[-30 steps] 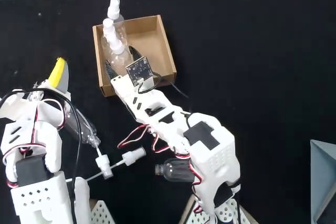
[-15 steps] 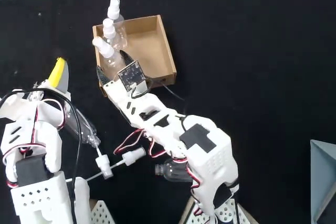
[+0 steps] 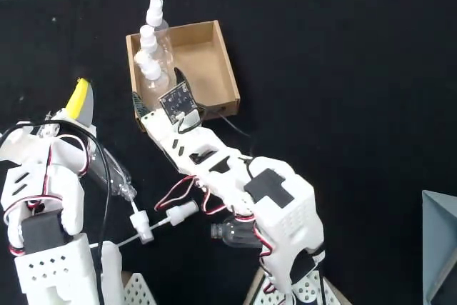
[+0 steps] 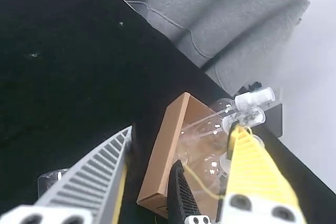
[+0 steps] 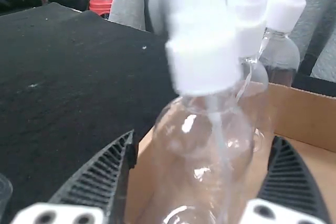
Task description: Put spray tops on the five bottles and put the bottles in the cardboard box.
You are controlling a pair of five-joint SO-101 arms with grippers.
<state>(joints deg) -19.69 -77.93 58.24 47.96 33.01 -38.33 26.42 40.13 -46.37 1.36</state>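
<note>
The cardboard box (image 3: 202, 61) holds three clear bottles with white spray tops along its left side. The nearest bottle (image 3: 152, 80) (image 5: 210, 145) stands between the fingers of my right gripper (image 3: 161, 91) (image 5: 202, 140), which is open with a gap on each side. My left gripper (image 3: 82, 106) (image 4: 184, 129) is open and holds nothing, off to the left of the box (image 4: 164, 153). By the left arm lies an uncapped bottle (image 3: 113, 171). A second uncapped bottle (image 3: 239, 232) lies under the right arm. Two loose spray tops (image 3: 141, 223) (image 3: 181, 212) lie between them.
A grey container (image 3: 439, 241) sits at the right edge of the black table. The right half of the box floor (image 5: 307, 116) is bare. The right arm's body spans the table from the front edge to the box.
The bottle between the right gripper's fingers swung left, then came back beside the other two in the box. The right wrist shifted slightly left. The left arm kept still.
</note>
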